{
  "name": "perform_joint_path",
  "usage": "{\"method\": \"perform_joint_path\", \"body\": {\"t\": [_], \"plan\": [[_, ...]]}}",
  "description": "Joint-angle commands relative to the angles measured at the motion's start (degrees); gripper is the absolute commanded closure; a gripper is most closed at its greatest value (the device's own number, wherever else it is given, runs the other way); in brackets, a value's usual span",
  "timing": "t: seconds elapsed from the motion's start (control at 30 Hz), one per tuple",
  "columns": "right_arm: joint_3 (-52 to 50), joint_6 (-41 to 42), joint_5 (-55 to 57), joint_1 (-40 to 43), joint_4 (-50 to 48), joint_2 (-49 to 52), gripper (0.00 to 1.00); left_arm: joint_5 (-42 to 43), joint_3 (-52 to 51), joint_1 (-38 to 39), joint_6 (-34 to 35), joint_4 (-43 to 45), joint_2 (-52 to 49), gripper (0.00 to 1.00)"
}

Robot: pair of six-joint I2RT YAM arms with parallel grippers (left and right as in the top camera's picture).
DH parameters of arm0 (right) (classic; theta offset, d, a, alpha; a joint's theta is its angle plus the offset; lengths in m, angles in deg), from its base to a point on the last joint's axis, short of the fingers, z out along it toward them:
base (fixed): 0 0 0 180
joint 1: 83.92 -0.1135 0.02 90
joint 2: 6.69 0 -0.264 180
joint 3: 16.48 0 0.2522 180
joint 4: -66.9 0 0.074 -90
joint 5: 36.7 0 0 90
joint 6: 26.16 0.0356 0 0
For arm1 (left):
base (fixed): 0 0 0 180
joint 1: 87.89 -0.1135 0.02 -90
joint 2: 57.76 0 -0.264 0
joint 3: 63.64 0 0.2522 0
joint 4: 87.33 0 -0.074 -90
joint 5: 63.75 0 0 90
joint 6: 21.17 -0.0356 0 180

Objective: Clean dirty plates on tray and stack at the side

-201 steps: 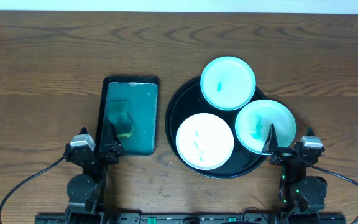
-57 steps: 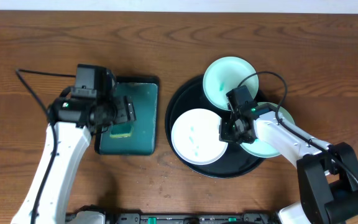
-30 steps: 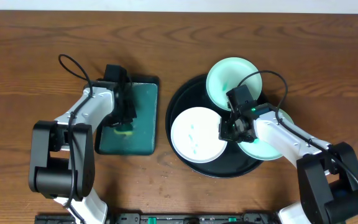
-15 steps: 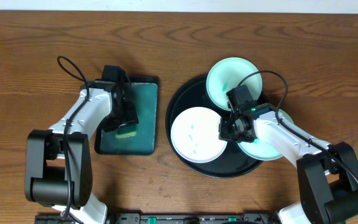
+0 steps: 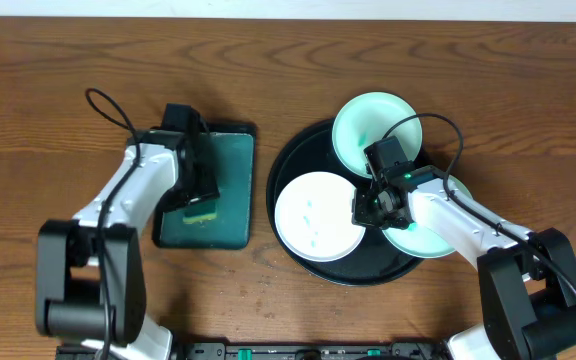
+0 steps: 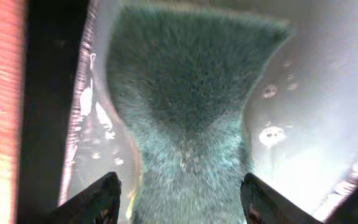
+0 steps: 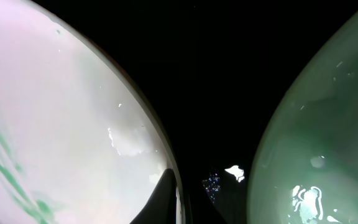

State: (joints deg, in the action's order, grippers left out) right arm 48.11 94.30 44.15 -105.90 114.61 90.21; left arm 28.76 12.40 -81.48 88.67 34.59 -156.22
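Three plates lie on the round black tray (image 5: 306, 262): one at the front left (image 5: 313, 218), one at the back (image 5: 366, 122), one at the right (image 5: 430, 238) partly under my right arm. My right gripper (image 5: 366, 212) is shut on the right rim of the front-left plate (image 7: 55, 118); one dark finger (image 7: 165, 198) lies over its edge. The right plate (image 7: 319, 143) sits across a black gap of tray (image 7: 222, 68). My left gripper (image 5: 198, 196) hangs open over a teal sponge (image 6: 188, 106), its fingertips (image 6: 101, 198) flanking the sponge.
A rectangular black tray (image 5: 240, 135) with teal liquid holds the sponge (image 5: 201, 211), left of the round tray. Bare wooden table (image 5: 488, 100) surrounds both. Cables loop above each arm.
My left gripper has closed partway around the sponge and the left arm has moved well down and across. The right arm has moved in over the plates, which have stayed roughly put.
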Motion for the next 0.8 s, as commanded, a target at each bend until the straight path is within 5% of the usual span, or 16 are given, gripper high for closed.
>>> {"method": "perform_joint_path", "body": {"t": [0.0,0.4,0.6,0.77], "plan": [[-0.63,1.20,3.08,0.13,-0.15,2.21,0.99,-2.08,1.11,-0.24,1.03,0.02,3.80,0.36],[-0.63,1.22,2.84,0.13,-0.52,2.21,0.99,0.96,-3.96,-0.24,1.51,4.85,-0.72,0.44],[-0.63,1.22,2.19,0.13,-0.07,2.21,0.99,1.33,-4.28,-0.24,1.46,7.10,-4.26,0.86],[-0.63,1.22,2.21,0.13,0.09,2.21,0.99,1.40,-2.99,-0.24,1.18,5.55,-2.21,0.93]]}}
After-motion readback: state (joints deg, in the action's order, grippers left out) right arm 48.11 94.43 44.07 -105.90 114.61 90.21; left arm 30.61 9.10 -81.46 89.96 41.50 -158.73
